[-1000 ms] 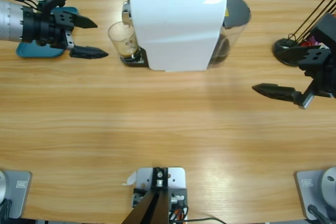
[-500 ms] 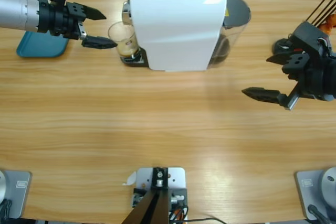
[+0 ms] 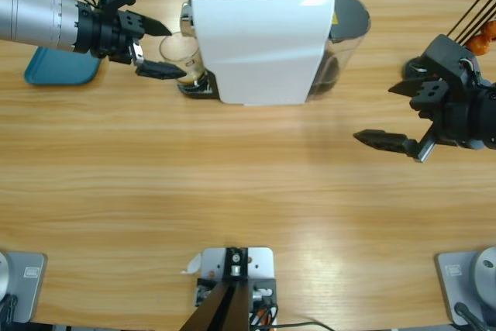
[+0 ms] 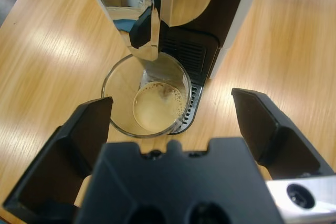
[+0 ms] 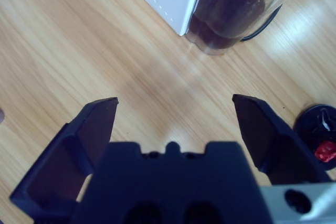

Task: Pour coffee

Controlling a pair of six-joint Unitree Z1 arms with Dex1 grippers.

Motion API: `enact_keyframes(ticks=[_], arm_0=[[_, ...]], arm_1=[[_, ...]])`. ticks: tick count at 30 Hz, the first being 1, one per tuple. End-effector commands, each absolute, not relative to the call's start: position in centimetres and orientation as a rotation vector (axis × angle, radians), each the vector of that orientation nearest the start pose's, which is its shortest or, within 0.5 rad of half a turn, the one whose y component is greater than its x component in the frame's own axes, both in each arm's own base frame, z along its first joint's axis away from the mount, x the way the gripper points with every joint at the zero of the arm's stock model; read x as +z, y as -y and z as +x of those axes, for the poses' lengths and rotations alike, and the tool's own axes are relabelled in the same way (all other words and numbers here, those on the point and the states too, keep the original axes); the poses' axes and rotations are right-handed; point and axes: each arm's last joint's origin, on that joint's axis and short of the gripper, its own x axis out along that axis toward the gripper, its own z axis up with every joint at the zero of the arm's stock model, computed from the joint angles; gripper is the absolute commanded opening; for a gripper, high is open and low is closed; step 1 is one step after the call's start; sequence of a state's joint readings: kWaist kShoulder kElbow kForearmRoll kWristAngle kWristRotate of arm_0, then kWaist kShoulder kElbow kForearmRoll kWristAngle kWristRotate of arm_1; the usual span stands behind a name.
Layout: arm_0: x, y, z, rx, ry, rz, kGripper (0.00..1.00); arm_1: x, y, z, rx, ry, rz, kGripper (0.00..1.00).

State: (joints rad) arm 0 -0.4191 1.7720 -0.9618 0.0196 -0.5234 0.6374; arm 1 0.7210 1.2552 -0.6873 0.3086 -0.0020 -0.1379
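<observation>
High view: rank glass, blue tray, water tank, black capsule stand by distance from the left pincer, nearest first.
From the left pincer:
1. Glass, between its open jaws, under the machine's spout.
2. Blue tray, behind it at the table's left edge.
3. Water tank, on the machine's far side.
4. Black capsule stand, far right.

High view: fixed overhead, looking straight down on the whole table (image 3: 232, 191). Left wrist view: close, tilted down at the glass (image 4: 147, 98) under the coffee machine (image 3: 260, 36), both shared with overhead. Right wrist view: close, angled down at the machine's rear corner.
</observation>
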Motion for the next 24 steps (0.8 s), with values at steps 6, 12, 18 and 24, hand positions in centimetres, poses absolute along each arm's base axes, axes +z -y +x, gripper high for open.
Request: enact_keyframes(ticks=[6, 12, 18, 24], arm_0=[[22.3, 17.2, 31.2, -1.111, -0.600, 0.530, 0.996], [22.3, 17.4, 31.2, -1.120, -0.599, 0.529, 0.996], [23.2, 17.5, 30.6, -1.127, -0.573, 0.531, 0.996], [25.1, 17.0, 29.9, -1.104, -0.525, 0.531, 0.996]], arm_1=[[25.7, -12.6, 13.9, 0.766, -0.859, -0.467, 0.987], [25.5, -12.7, 14.0, 0.767, -0.862, -0.467, 0.987], [25.5, -12.7, 14.0, 0.766, -0.860, -0.467, 0.987], [25.5, -12.6, 13.9, 0.766, -0.857, -0.466, 0.987]])
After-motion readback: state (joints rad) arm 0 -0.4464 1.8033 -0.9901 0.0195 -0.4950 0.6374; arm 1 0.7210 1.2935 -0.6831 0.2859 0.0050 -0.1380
